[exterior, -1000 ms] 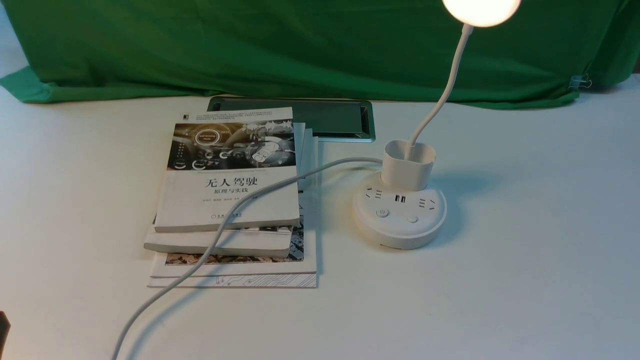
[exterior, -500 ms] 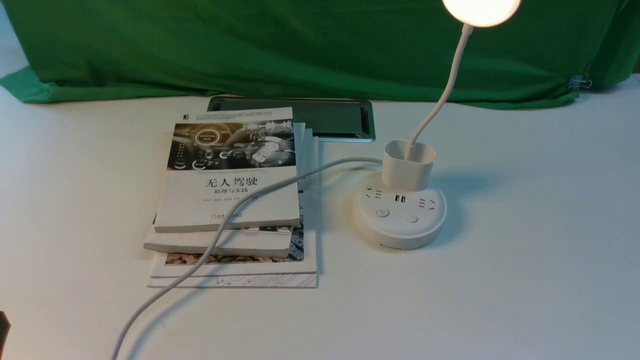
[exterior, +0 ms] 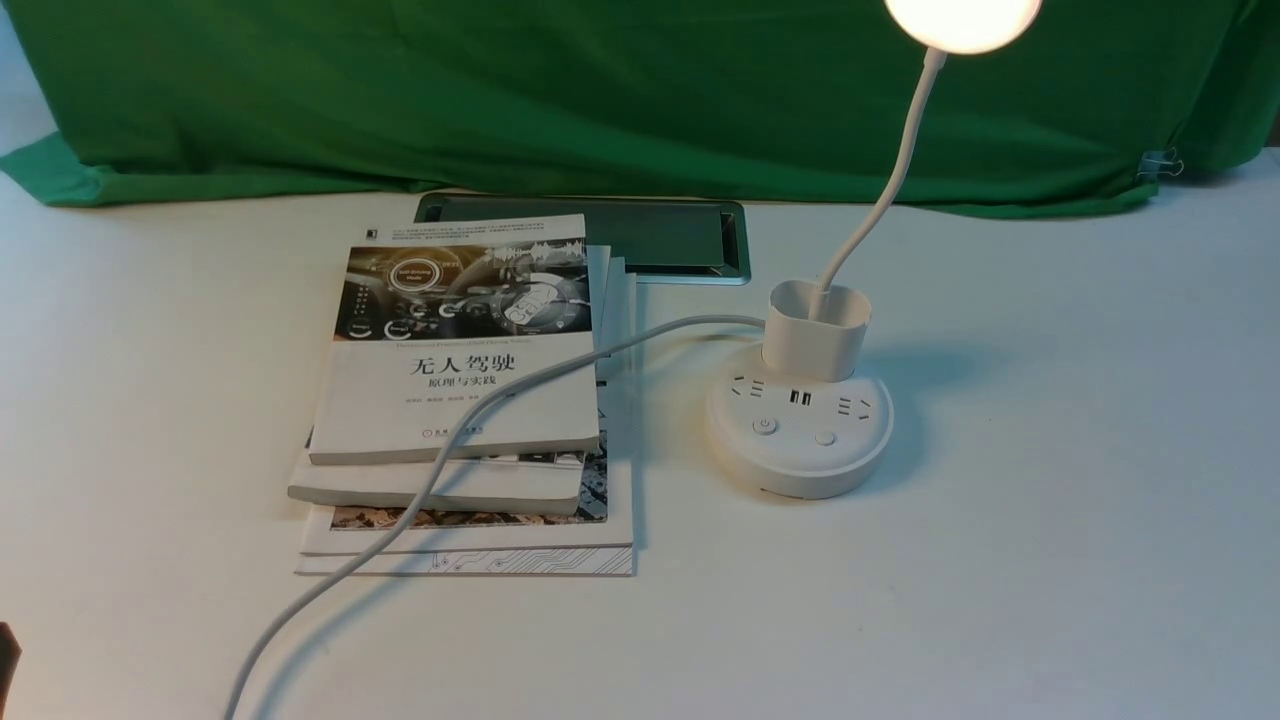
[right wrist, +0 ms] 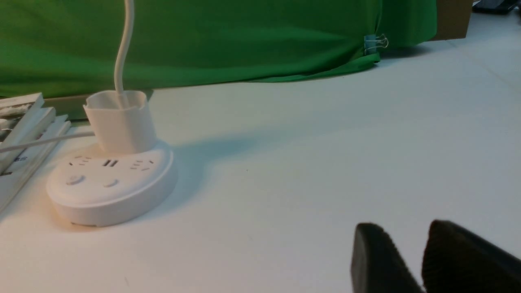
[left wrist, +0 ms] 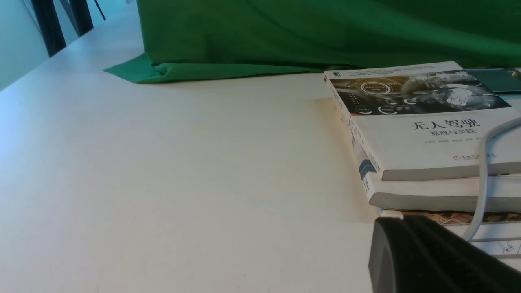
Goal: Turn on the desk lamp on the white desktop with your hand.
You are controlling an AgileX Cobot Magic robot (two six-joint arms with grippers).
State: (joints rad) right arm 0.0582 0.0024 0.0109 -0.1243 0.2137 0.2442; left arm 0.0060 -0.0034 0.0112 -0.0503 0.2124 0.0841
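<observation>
The desk lamp (exterior: 798, 440) stands on the white desktop (exterior: 1050, 560) right of centre, and its round head (exterior: 962, 22) glows at the top edge. Two buttons (exterior: 765, 425) sit on the front of the disc base. It also shows in the right wrist view (right wrist: 110, 187). My right gripper (right wrist: 401, 234) hovers low over bare desktop, well away from the lamp, with its fingertips a narrow gap apart and empty. It is out of the front view. My left gripper (left wrist: 401, 219) is shut and empty, near the book stack's corner. Only a sliver of it (exterior: 6, 655) shows in the front view.
A stack of books (exterior: 460, 400) lies left of the lamp, and the lamp's white cord (exterior: 420, 490) runs over it toward the front edge. A metal cable hatch (exterior: 650, 235) sits behind the books. Green cloth (exterior: 500, 100) forms the backdrop, with a binder clip (exterior: 1160, 163).
The sliver of my left gripper at the lower left edge is where it was. The lamp stays lit and nothing has moved.
</observation>
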